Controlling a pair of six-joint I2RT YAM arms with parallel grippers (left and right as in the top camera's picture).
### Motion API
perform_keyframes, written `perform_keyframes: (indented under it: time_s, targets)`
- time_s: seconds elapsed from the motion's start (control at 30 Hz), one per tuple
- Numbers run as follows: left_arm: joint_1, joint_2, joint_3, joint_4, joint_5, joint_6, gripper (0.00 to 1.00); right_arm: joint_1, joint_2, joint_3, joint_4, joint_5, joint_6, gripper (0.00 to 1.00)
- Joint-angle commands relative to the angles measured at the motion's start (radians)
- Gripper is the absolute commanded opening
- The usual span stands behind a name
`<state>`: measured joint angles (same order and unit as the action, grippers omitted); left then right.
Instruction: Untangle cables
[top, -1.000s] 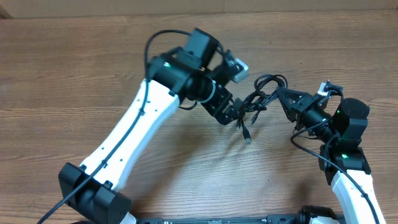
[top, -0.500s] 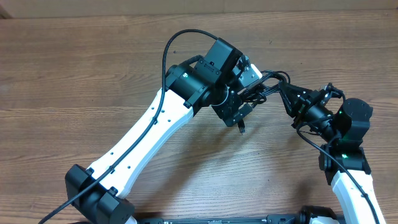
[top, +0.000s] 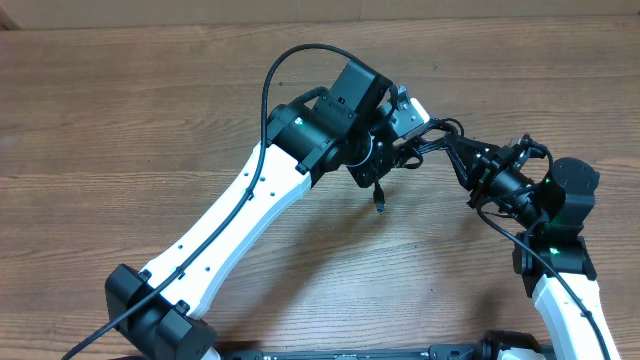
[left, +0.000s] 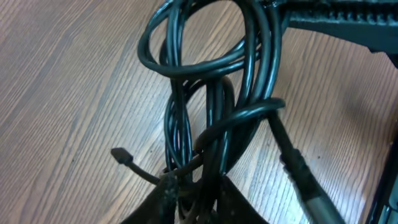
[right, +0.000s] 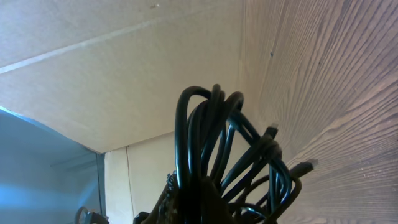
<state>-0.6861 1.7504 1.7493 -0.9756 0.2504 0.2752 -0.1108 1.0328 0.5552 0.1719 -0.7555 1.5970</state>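
**Thin black flexible cables (top: 428, 140) held between both end effectors over the brown wood-grain tabletop (top: 150, 120).**
Left end effector (left: 194, 198): fingers closed in on several strands at the lower part of the looped bundle. Right end effector (top: 452, 152): pressed together on the opposite side of the same bundle, with loops standing out from its fingers. One small plug end (top: 380, 206) hangs below the left end effector.

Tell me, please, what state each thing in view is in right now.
cables, tangled in loops, held by both grippers.
left gripper, shut on the cables.
right gripper, shut on the cables.
loose plug end, free, sticking out beside the left gripper.
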Motion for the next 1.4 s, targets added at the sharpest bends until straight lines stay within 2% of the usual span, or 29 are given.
perform_keyframes:
  time_s: [0.0, 0.1, 0.47, 0.53, 0.57, 0.67, 0.83, 0.97, 1.1, 1.13, 1.23, 1.37]
  targets:
    - [-0.002, -0.005, -0.014, 0.01, 0.018, 0.009, 0.14, -0.003, -0.004, 0.024, 0.014, -0.029, 0.012, 0.04]
    - [-0.002, -0.005, -0.015, 0.014, 0.053, 0.01, 0.04, -0.003, -0.004, 0.024, 0.014, -0.032, 0.011, 0.04]
    - [-0.002, -0.005, -0.015, 0.055, 0.178, 0.01, 0.04, -0.003, -0.004, 0.024, 0.013, -0.034, 0.01, 0.04]
    - [0.002, -0.005, -0.015, 0.063, 0.2, 0.006, 0.04, -0.003, -0.004, 0.024, 0.013, -0.025, -0.002, 0.06]
    - [0.006, -0.005, -0.015, 0.066, 0.202, -0.012, 0.04, -0.003, -0.004, 0.024, 0.013, -0.011, -0.015, 0.15]
    - [0.043, -0.005, -0.015, 0.066, 0.238, -0.084, 0.04, -0.003, -0.004, 0.024, 0.002, 0.056, -0.174, 0.63]
    - [0.133, -0.005, -0.015, 0.064, 0.456, -0.089, 0.04, -0.003, -0.004, 0.024, -0.002, 0.087, -0.315, 0.99]
    - [0.217, -0.005, -0.015, 0.054, 0.589, -0.089, 0.04, -0.003, -0.004, 0.024, -0.002, 0.079, -0.442, 1.0]
    - [0.276, -0.005, -0.015, 0.04, 0.69, -0.085, 0.04, -0.003, -0.004, 0.024, 0.047, -0.007, -0.57, 0.79]
    - [0.283, -0.005, -0.015, 0.04, 0.721, -0.075, 0.04, -0.002, -0.004, 0.024, 0.07, -0.035, -0.608, 0.77]
    - [0.29, -0.005, -0.015, 0.048, 0.819, -0.053, 0.04, -0.001, -0.004, 0.024, 0.173, -0.154, -0.724, 0.78]
    - [0.28, -0.005, -0.015, 0.07, 0.888, -0.051, 0.04, -0.001, -0.004, 0.024, 0.296, -0.28, -0.802, 0.78]
